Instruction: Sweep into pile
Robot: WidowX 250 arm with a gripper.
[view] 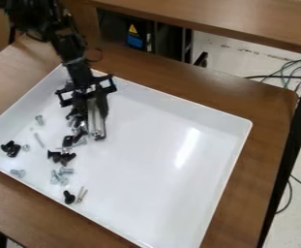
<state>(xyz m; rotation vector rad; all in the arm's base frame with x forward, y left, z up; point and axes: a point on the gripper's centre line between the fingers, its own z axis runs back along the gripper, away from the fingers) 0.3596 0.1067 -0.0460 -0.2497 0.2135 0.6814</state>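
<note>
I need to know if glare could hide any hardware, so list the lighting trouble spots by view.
Camera view: a bright, elongated glare streak on the right half of the shiny white rectangular tray, away from the small black screws and silvery metal screws at left; deep shadow beneath the brown wooden tabletop at the back.

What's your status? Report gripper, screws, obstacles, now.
Gripper low at the white tray's left side, among hardware. Black screws and silver screws in scattered clumps, no single pile. Raised tray rim close by the outer ones.
</note>
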